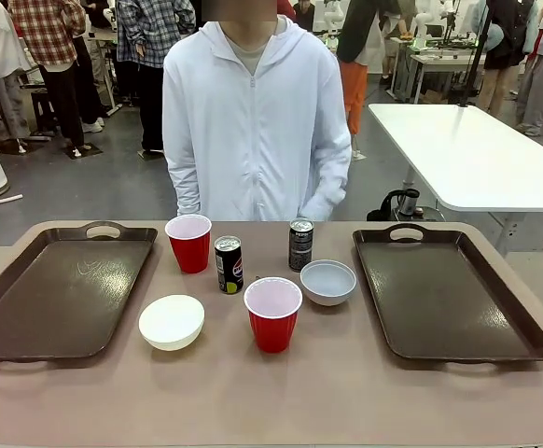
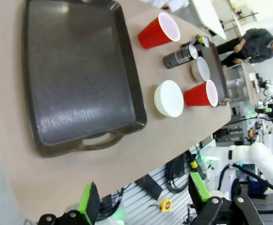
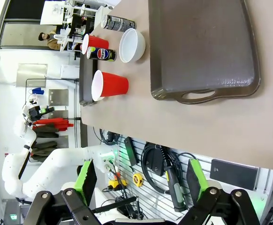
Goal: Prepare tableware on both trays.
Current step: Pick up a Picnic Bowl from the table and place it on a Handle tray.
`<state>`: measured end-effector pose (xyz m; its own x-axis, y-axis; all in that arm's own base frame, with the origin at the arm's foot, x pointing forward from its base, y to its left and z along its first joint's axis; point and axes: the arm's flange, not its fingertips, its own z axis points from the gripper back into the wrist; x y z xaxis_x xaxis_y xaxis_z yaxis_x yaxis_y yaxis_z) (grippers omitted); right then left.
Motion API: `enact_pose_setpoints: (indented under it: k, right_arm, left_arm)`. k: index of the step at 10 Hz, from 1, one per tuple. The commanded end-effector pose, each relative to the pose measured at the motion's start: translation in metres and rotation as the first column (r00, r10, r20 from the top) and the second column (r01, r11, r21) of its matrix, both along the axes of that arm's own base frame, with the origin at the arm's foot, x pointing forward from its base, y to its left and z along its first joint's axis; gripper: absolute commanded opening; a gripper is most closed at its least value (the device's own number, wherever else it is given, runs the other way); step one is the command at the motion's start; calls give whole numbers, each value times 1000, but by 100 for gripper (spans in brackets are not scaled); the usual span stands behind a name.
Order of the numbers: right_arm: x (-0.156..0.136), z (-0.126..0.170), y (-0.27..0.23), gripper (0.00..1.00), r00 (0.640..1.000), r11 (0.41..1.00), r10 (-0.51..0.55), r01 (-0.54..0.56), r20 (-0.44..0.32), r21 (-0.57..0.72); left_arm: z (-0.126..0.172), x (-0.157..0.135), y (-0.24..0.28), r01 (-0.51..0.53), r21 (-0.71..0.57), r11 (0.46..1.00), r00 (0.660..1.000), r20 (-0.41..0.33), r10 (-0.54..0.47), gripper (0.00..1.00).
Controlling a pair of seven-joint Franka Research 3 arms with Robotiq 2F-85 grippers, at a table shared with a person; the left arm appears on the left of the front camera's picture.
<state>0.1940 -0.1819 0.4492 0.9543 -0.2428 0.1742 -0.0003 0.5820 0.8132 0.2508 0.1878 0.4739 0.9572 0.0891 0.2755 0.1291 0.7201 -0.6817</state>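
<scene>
Two brown trays lie bare at either end of the desk (image 1: 281, 392), and all six pieces of tableware stand bunched between them, so by the look of it no sorting has begun. At the left, the left tray (image 1: 62, 289) holds nothing. Just beside its right rim stand the far red cup (image 1: 189, 243) and the white bowl (image 1: 172, 322), both mouth-up. In the middle come the left can (image 1: 229, 264), the near red cup (image 1: 272, 314) and the right can (image 1: 300, 245), close together but apart. The grey bowl (image 1: 328, 282) sits nearest the right tray (image 1: 444, 294), which also holds nothing. The cluster likely sits central so either arm can reach a cup, bowl and can for its own side. A person (image 1: 253, 121) stands at the far edge, arms down. The left end effector (image 2: 143, 197) hangs back off the desk's near edge, fingers spread and holding nothing. The right end effector (image 3: 141, 177) waits likewise, spread wide and holding nothing.
</scene>
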Motion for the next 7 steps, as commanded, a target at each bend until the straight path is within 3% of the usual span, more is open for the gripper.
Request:
enact_pose_setpoints:
  k: [1,7]
  right_arm:
    - [0,0,-1,100,1000,1000,0,0,1,2]
    - [0,0,-1,100,1000,1000,0,0,1,2]
  left_arm:
    - [0,1,0,-7,-14,1000,1000,5,7,100]
    - [0,0,0,0,0,1000,1000,0,0,100]
